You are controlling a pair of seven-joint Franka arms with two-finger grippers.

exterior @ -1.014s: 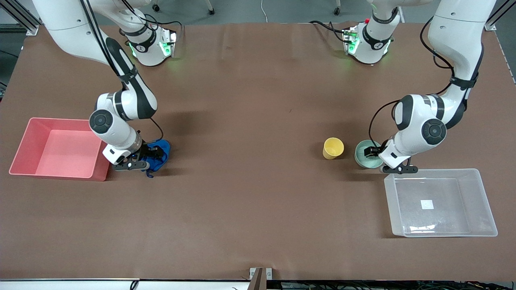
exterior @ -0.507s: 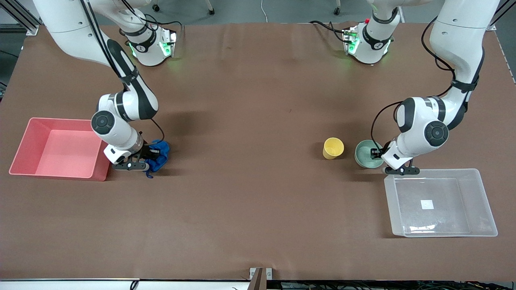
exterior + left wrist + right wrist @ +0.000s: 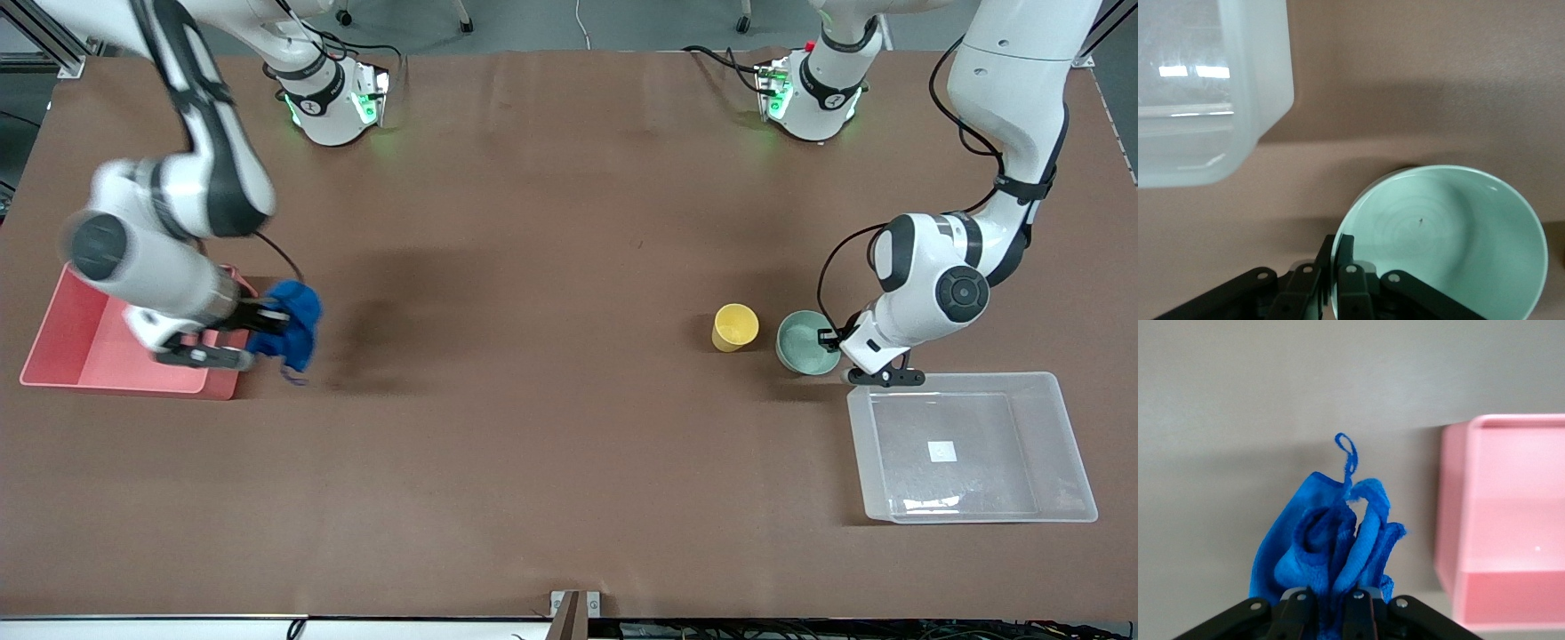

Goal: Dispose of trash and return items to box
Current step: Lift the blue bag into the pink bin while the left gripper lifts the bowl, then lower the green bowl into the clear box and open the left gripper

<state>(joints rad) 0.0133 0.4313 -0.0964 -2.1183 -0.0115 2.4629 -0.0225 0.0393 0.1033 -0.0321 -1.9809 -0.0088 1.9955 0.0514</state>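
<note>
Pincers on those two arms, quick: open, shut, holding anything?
Right pincer: shut on the bright-blue wrinkly cloth wad, in the air beside the pink bin.
Left pincer: shut on the pale mint-green round bowl's rim.

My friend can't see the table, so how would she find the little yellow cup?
Look toward the left arm's end of the table, where the clear box sits. Just farther from the camera stands the mint-green bowl, and the yellow cup is beside it, narrower and the only yellow thing.
</note>
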